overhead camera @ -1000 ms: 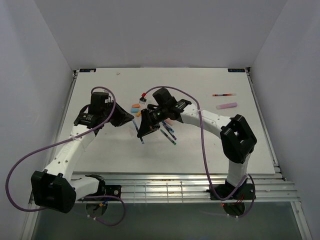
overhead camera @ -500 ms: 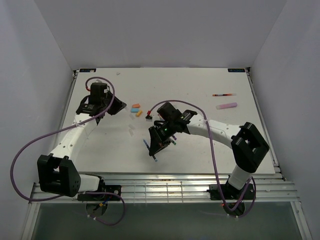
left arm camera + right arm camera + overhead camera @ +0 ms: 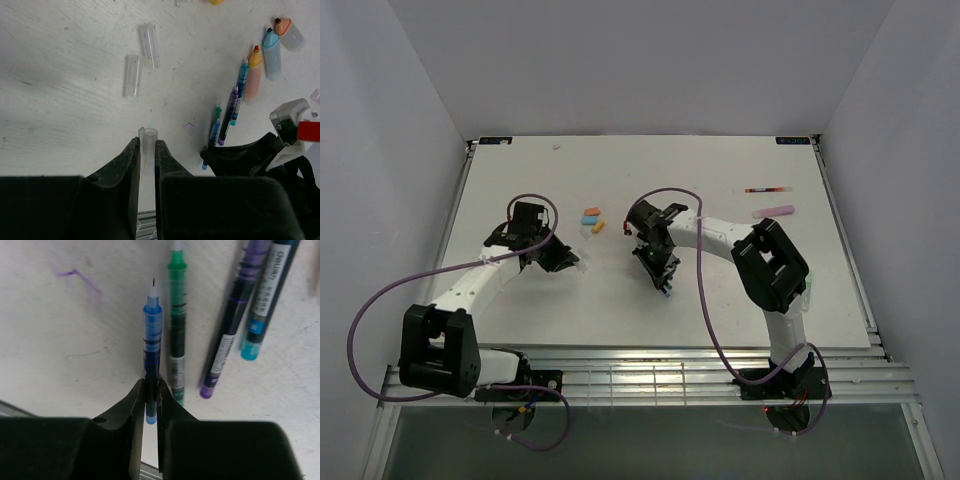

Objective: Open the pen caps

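Mid-table (image 3: 610,295) | left jaws clamp cap (image 3: 149,142) | right jaws, blue pen (image 3: 152,337) | green pen (image 3: 176,315) maybe touching

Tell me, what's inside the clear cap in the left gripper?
The clear cap in the left gripper looks empty at its open end. Its lower part is hidden between the fingers.

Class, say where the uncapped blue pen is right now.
Right wrist view: the blue pen sits pinched in the right hand, just left of the green pen.
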Robot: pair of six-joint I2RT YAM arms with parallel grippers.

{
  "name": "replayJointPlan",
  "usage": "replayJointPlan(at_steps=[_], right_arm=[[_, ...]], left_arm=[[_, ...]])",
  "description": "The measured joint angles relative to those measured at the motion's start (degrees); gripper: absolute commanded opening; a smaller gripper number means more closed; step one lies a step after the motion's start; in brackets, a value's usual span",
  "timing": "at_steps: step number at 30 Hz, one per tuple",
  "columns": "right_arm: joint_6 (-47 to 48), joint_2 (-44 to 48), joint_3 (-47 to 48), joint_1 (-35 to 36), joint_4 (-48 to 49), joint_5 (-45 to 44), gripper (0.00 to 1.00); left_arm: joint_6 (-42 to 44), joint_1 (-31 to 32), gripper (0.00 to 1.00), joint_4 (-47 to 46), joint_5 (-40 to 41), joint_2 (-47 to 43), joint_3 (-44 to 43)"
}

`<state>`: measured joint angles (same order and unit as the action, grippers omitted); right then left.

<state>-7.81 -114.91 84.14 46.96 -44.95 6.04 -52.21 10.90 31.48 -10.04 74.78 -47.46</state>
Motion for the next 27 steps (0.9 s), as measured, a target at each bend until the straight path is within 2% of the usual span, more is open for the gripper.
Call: replayJointPlan(at_steps=[6, 11, 18, 21, 27], right_arm=[[2.91, -1.55, 0.55, -0.07, -1.05, -6.80, 0.08], [3.78, -1.86, 0.94, -0.02, -1.27, -7.41, 0.08], [3.96, -1.86, 0.92, -0.02, -1.22, -7.34, 0.10], [4.17, -1.86, 0.90, -0.02, -1.20, -7.30, 0.15], [4.48, -1.86, 0.90, -0.02, -1.16, -6.84, 0.26]], left_arm=[[-0.11, 0.00, 0.00, -0.59, -1.36, 3.21, -0.33], [0.04, 0.00, 0.00, -0.94, -1.79, 8.81, -1.03], [0.00, 0.00, 0.02, -1.70, -1.73, 11.08, -0.90], [-0.24, 0.00, 0.06, -1.92, -1.22, 11.28, -0.20], [-1.07, 0.00, 0.22, -2.14, 0.22, 13.44, 0.31]])
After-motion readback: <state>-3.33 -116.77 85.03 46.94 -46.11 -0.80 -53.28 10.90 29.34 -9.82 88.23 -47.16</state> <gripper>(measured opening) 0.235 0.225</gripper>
